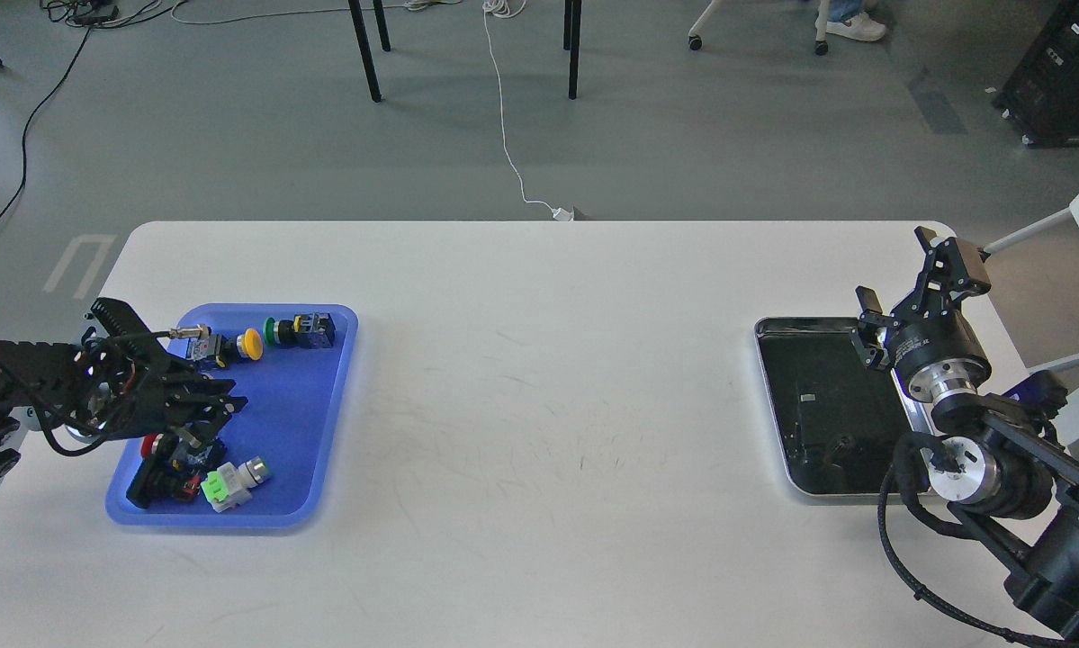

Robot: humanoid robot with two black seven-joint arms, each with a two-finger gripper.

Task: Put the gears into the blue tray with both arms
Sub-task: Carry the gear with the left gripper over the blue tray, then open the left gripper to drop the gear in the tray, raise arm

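The blue tray (310, 423) lies at the table's left end, holding several buttons and connectors. My left gripper (229, 402) reaches in from the left and hovers over the tray's left half, just above a red and black part (163, 468). Its fingers are dark and bunched, so their state is unclear. My right gripper (894, 270) stands open at the far right, over the back right corner of the steel tray (770, 378), with nothing between its fingers. No gears can be made out; the steel tray's dark inside hides small black parts.
In the blue tray lie a yellow button (250, 343), a green button (278, 330) and a white and green connector (233, 484). The white table (539, 405) spans the two trays. Chair legs and cables are on the floor beyond its far edge.
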